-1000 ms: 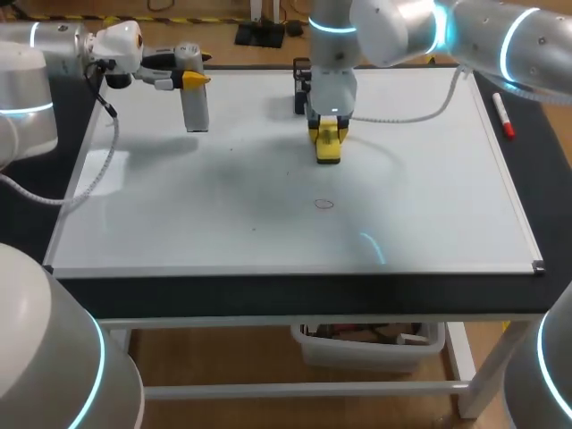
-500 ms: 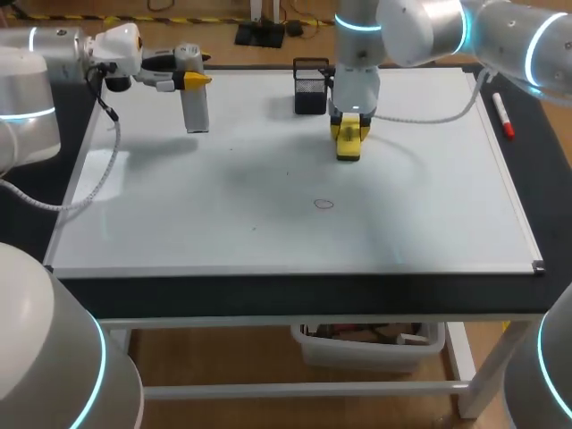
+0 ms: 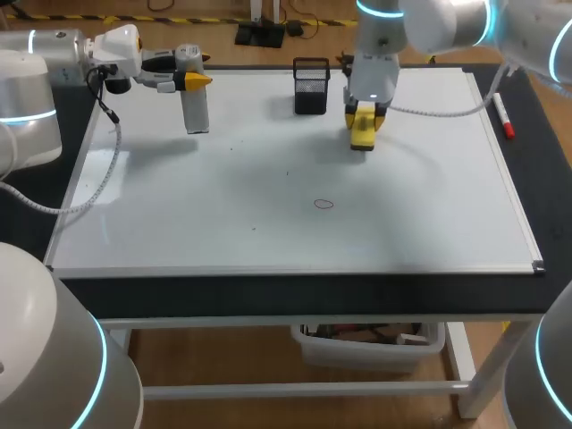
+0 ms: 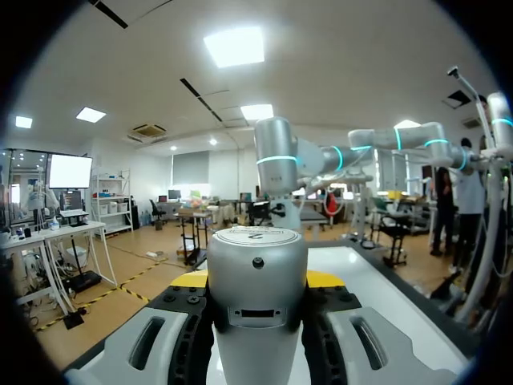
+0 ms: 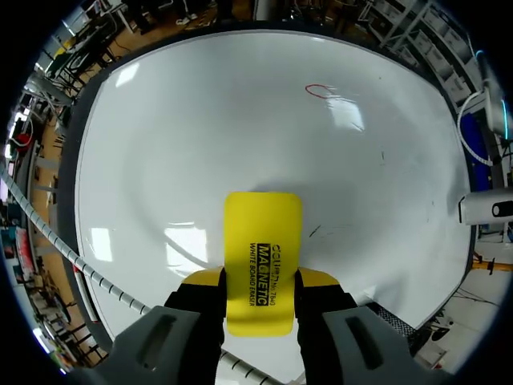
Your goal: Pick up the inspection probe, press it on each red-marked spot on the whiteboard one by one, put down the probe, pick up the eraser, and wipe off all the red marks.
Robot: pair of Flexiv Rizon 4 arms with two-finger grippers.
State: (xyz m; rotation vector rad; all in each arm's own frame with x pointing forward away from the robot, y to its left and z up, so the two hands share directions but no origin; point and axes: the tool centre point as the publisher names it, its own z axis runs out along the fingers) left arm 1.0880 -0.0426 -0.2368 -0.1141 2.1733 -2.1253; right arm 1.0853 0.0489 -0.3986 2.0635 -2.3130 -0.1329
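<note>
Near the whiteboard's (image 3: 429, 214) far edge, right gripper (image 5: 260, 282) clamps the eraser (image 5: 262, 237) beside the holder (image 3: 310, 89), left gripper (image 3: 192, 79) clamps the probe (image 3: 196, 112).

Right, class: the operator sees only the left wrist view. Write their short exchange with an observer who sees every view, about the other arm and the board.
Operator: I see only the probe in my left gripper. What does the other arm hold?
Observer: The right gripper is shut on a yellow eraser.
Operator: Any red marks on the whiteboard?
Observer: One small red ring near its middle, apart from the eraser.
</note>
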